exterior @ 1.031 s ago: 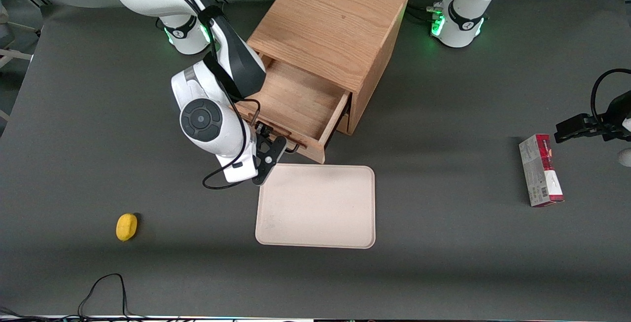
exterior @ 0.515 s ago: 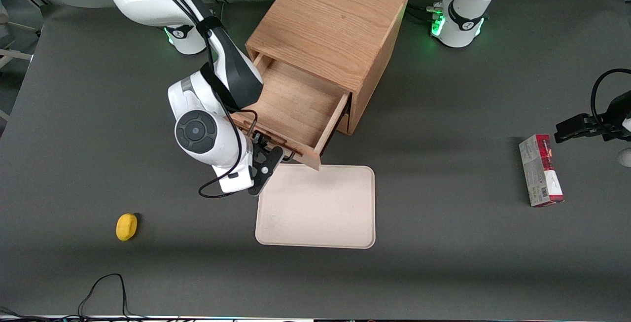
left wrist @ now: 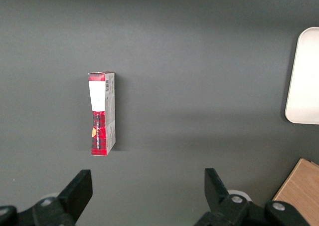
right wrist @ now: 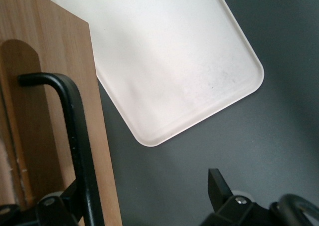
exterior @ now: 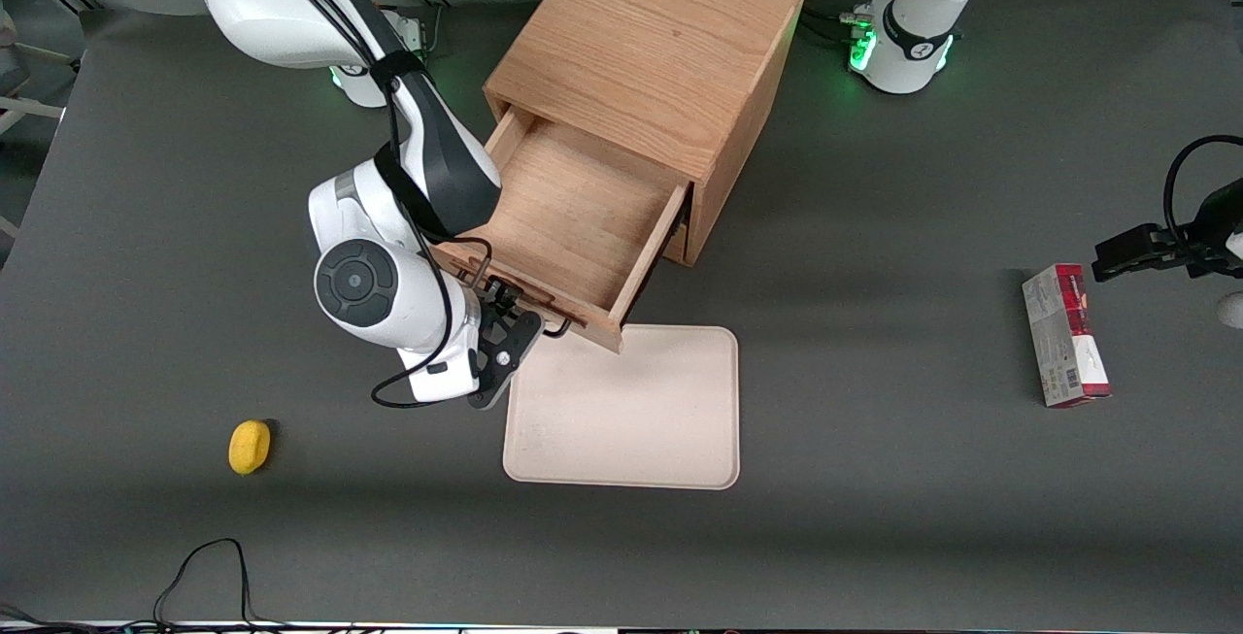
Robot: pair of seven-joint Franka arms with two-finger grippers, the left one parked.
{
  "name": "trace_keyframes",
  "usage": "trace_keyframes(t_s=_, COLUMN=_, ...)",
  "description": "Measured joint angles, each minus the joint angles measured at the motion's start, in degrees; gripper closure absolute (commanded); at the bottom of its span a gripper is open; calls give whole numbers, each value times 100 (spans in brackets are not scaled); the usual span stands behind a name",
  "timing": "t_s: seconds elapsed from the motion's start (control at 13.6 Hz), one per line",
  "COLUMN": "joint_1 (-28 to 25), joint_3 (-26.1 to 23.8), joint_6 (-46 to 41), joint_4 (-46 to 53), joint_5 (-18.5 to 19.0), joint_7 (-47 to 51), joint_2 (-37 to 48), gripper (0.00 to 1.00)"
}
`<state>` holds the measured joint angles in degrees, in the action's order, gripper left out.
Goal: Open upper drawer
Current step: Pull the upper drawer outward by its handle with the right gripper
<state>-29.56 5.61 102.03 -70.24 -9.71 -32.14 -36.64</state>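
Note:
The upper drawer (exterior: 573, 216) of the wooden cabinet (exterior: 651, 42) stands pulled far out, and its shallow tray is empty. My right gripper (exterior: 507, 321) is at the drawer's front panel (right wrist: 45, 111), nearer the front camera than the cabinet. Its fingers are spread wide. One finger (right wrist: 75, 193) sits against the thin black handle (right wrist: 75, 131) and the other finger (right wrist: 217, 178) is well apart over the table. The gripper (right wrist: 144, 186) grips nothing. The lower drawer is mostly hidden under the upper one.
A beige tray (exterior: 621, 411) lies on the table just in front of the open drawer, and the drawer's corner overhangs its edge. It also shows in the right wrist view (right wrist: 164, 61). A small yellow object (exterior: 250, 447) lies toward the working arm's end. A red box (exterior: 1063, 335) lies toward the parked arm's end.
The upper drawer has slid farther out of the cabinet toward the front camera. My gripper moved with its handle the same way, and the drawer's corner now reaches over the beige tray.

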Motion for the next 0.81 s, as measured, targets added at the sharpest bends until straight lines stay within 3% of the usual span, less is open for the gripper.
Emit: trace_keyframes(t_s=0.81, joint_1=222, joint_3=4, joint_6=55, joint_4=299, joint_5=0, joint_7=0, joint_2=-214, gripper=0)
